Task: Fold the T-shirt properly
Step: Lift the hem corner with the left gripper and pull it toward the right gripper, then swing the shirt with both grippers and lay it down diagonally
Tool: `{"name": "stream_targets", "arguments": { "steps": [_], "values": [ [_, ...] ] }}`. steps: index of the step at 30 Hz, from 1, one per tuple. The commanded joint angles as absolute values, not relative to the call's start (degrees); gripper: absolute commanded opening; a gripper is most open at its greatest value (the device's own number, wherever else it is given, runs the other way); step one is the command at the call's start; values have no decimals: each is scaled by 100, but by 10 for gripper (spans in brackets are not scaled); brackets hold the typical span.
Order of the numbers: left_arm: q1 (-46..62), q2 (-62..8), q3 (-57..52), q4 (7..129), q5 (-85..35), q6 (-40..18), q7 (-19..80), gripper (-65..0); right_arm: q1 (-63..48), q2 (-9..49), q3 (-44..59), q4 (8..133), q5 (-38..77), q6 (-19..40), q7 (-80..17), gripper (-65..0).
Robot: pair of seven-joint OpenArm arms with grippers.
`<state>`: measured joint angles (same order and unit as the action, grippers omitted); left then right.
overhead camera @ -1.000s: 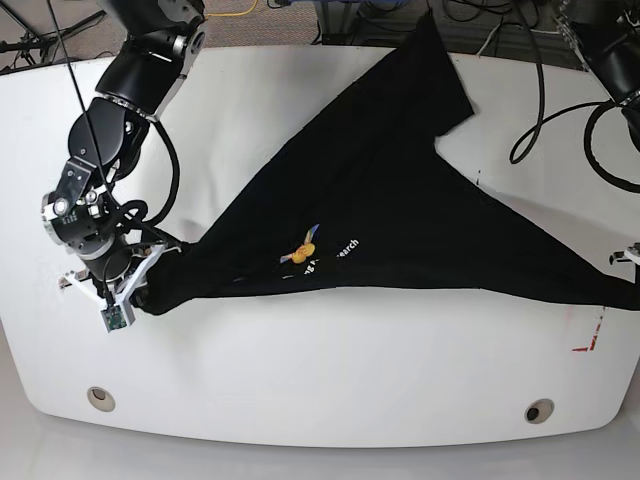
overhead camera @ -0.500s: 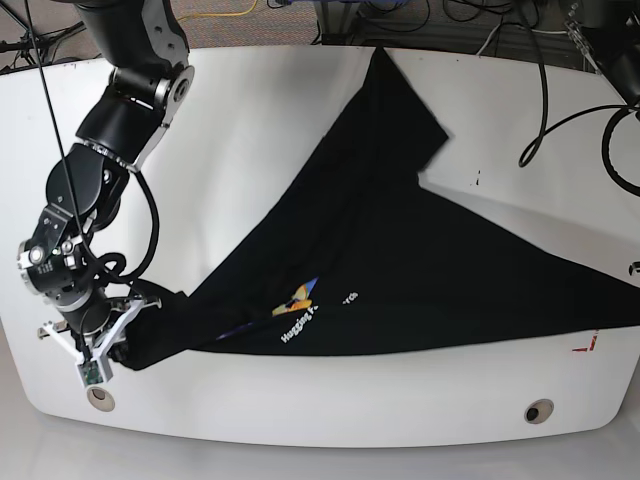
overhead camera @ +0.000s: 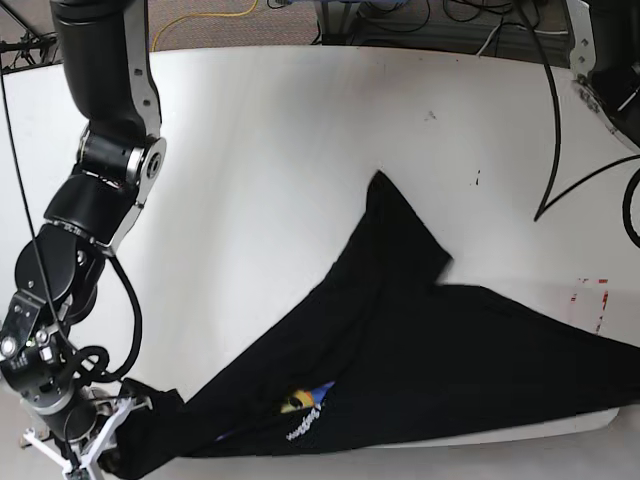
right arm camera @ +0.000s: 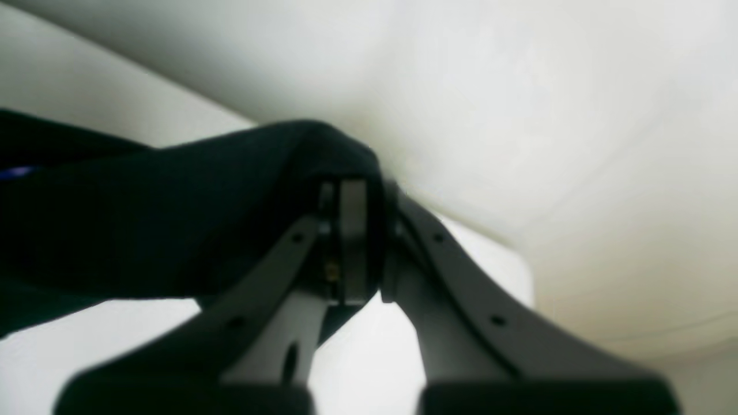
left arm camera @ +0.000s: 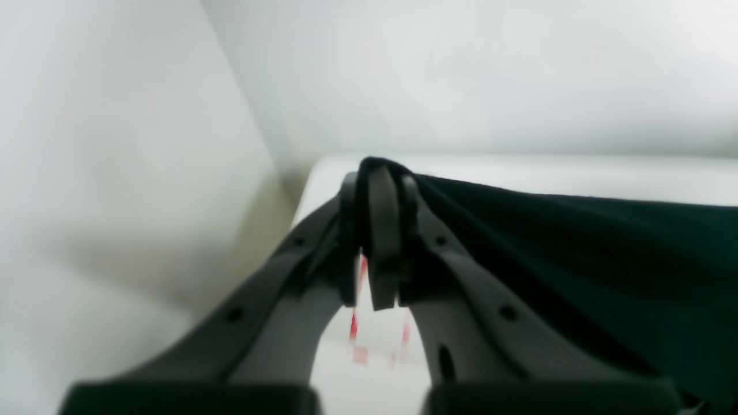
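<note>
So here we've got the plain black soft cloth T-shirt [overhead camera: 420, 350] stretched into a long wedge in the air above the near edge of the white counter [overhead camera: 300, 150], with one sleeve or corner poking up toward the middle and the small white lettering plus a yellow-blue logo near the bottom. Its lower edge hides most of the counter's front rim and the left corner looks to hang past it, so the spare room on that side is mostly out of sight, while the whole far half of the counter is wide open. Over on the right side of the base view the cloth runs out of frame near some red marks [overhead camera: 590, 300] on the surface. Our right gripper [right arm camera: 351, 242] has its fingers pinched together on a bunched fold of the shirt, no gap showing, and in the base view it shows at the bottom left corner [overhead camera: 95, 445], held well above the counter. Our left gripper [left arm camera: 377, 242] is likewise clamped tight on a thin edge of the black cloth, fabric draping off to one side, with the red marks visible on the counter underneath.
</note>
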<state>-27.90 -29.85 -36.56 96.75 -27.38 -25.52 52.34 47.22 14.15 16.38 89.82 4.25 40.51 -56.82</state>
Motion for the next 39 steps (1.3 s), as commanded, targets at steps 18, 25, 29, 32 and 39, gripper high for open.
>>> {"name": "stream_targets", "arguments": {
  "steps": [18, 25, 29, 32, 39],
  "values": [
    [-3284, -3134, -3231, 9921, -2809, -2510, 5147, -650, 5622, 1745, 1059, 9499, 444, 4000, -5833, -628],
    [-2536, -3108, -3424, 9930, -2809, -2527, 5147, -650, 4541, 1745, 1086, 10185, 444, 4000, -5851, -628],
    [-2044, -3099, -3670, 9886, -2809, -2536, 5147, -650, 3758, 1701, 1358, 10554, 453, 4000, -5842, -628],
    [-1666, -3046, -3820, 9877, -2818, -2536, 5138, -650, 3231, 1684, 1525, 10659, 453, 4000, -5824, -628],
    [-769, -2941, -4084, 9886, -2818, -2818, 5138, -650, 2035, 1385, 1938, 11020, 462, 4000, -5807, -628]
  ]
}}
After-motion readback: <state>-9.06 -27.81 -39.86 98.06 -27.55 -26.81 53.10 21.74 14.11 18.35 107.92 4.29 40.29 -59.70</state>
